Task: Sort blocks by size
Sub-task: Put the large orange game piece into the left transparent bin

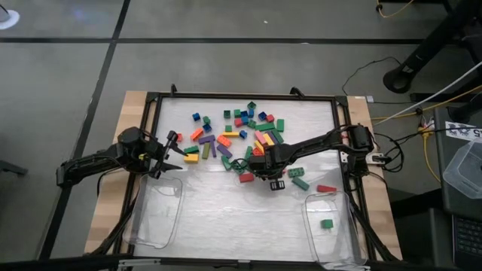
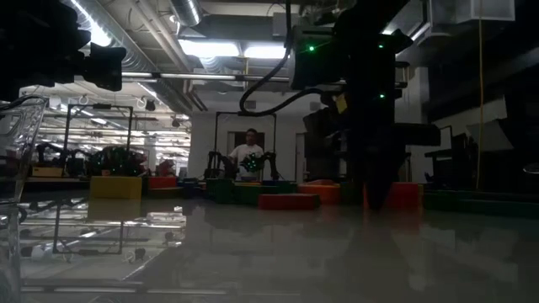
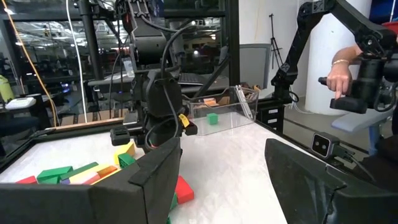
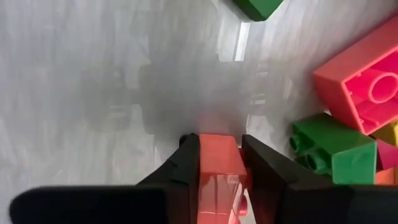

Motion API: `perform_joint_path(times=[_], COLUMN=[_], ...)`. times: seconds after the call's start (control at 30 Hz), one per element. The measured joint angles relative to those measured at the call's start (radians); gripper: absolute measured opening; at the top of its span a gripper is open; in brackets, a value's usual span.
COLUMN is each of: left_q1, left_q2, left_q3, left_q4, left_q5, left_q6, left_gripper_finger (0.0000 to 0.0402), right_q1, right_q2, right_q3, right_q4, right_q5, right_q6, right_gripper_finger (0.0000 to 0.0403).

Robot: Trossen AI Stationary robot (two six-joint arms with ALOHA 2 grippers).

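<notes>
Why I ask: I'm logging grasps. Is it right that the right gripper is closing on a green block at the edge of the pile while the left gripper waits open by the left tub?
Not quite: the block between the right gripper's fingers is red, not green, as the right wrist view shows. The rest stands: it is at the pile's edge, and the left gripper waits open near the left tub.

Right tool point(image 4: 214, 168) clamped, left tool point(image 1: 172, 154) agape
</notes>
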State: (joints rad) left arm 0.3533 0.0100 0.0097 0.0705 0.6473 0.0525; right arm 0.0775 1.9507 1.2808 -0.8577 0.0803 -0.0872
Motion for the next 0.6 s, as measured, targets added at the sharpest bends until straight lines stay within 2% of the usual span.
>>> perform_joint_path(times=[0.13, 0.47, 0.6], left_q1=[0.000, 0.000, 0.000], left_q2=[0.000, 0.000, 0.000], left_q3=[0.000, 0.000, 0.000], left_q4=[0.000, 0.000, 0.000], left_q5=[0.000, 0.000, 0.000], left_q6=[0.000, 0.000, 0.000], left_gripper_finger=[0.0224, 0.0224, 0.0224], right_q1=[0.000, 0.001, 0.001], right_q2=[0.003, 0.002, 0.002], right_q3=[0.032, 0.278, 0.374], right_q4=[-0.003, 0.045, 0.125], right_q5=[-0.017, -0.083, -0.167], right_q6=[0.001, -0.050, -0.082], right_gripper_finger=[0.0109, 0.0099, 0.0110])
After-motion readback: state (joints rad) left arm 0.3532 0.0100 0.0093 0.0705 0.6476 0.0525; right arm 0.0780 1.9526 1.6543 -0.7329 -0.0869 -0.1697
